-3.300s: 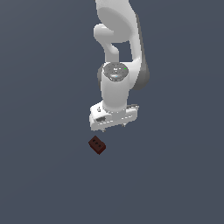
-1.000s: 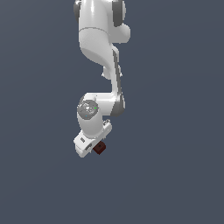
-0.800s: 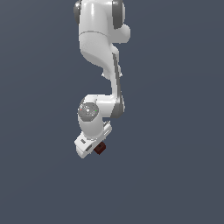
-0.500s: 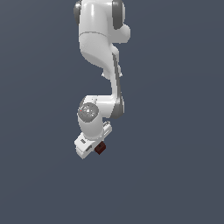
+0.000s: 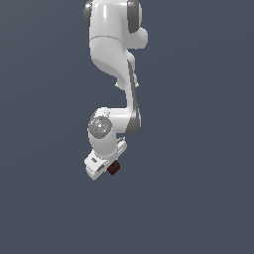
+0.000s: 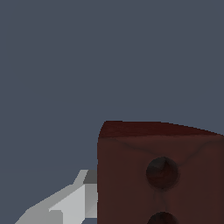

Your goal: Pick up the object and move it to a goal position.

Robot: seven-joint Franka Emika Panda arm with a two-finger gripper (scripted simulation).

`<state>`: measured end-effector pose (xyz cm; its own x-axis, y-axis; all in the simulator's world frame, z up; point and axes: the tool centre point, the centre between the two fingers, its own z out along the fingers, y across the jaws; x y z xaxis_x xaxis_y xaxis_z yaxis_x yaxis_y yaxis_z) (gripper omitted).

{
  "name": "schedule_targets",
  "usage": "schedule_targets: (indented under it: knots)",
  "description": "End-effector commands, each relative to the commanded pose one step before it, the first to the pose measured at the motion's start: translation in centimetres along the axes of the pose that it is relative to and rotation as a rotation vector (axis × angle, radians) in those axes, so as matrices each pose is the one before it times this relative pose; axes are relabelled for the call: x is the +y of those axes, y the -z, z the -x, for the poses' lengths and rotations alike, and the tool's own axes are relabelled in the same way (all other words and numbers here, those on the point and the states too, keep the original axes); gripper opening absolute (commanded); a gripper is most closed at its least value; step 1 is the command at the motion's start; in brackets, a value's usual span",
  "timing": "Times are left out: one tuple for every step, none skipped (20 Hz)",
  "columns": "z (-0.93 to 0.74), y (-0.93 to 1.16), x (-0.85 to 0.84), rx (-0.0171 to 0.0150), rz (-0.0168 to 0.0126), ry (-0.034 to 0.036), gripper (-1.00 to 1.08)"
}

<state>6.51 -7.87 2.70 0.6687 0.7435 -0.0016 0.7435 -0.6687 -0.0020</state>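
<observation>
Since the earliest frame, the pincer (image 5: 110, 170) has come down to the block (image 5: 114, 168), which has stayed about where it was.

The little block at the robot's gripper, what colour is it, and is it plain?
The small rectangular block is dark red-brown, with dark round holes in one face; the wrist view shows it best.

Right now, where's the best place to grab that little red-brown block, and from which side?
Judging by shape, grip the block across its flat side faces, leaving the holed face clear. The wrist view shows that face toward the camera, so come in along the pincer's own axis. One finger already lies against a side; whether it is clamped is unclear.
</observation>
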Motion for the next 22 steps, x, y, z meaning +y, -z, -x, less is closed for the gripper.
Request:
schedule_targets:
  knots:
    - [0.016,0.418,0.045,0.00099,0.00153,-0.00009,-1.00]
    - [0.035,0.249,-0.008,0.00000,0.00000,0.00000,-1.00]
    - [0.042,0.306,-0.010,0.00000,0.00000,0.00000,-1.00]
    - [0.050,0.364,-0.012,0.00000,0.00000,0.00000,-1.00]
    - [0.058,0.423,-0.014,0.00000,0.00000,0.00000,-1.00]
    - [0.067,0.483,-0.016,0.00000,0.00000,0.00000,-1.00]
    - [0.075,0.545,-0.018,0.00000,0.00000,0.00000,-1.00]
    - [0.083,0.609,-0.020,0.00000,0.00000,0.00000,-1.00]
    - [0.092,0.674,-0.022,0.00000,0.00000,0.00000,-1.00]
    - [0.075,0.745,-0.042,-0.00043,0.00035,0.00042,-1.00]
    - [0.110,0.813,-0.026,0.00000,0.00000,0.00000,-1.00]
    - [0.119,0.884,-0.028,0.00000,0.00000,0.00000,-1.00]
    - [0.127,0.950,-0.029,0.00000,0.00000,0.00000,-1.00]
    - [0.135,1.011,-0.031,0.00000,0.00000,0.00000,-1.00]
    - [0.116,1.069,-0.050,-0.00020,0.00017,0.00041,-1.00]
    - [0.147,1.119,-0.033,0.00000,0.00000,0.00000,-1.00]
    - [0.152,1.168,-0.034,0.00000,0.00000,0.00000,-1.00]
    - [0.155,1.208,-0.034,0.00000,0.00000,0.00000,-1.00]
    - [0.154,1.213,-0.034,0.00000,0.00000,0.00000,-1.00]
    - [0.152,1.210,-0.033,0.00000,0.00000,0.00000,-1.00]
    - [0.122,1.216,-0.053,0.00029,-0.00011,0.00062,-1.00]
    - [0.149,1.210,-0.031,0.00000,0.00000,0.00000,-1.00]
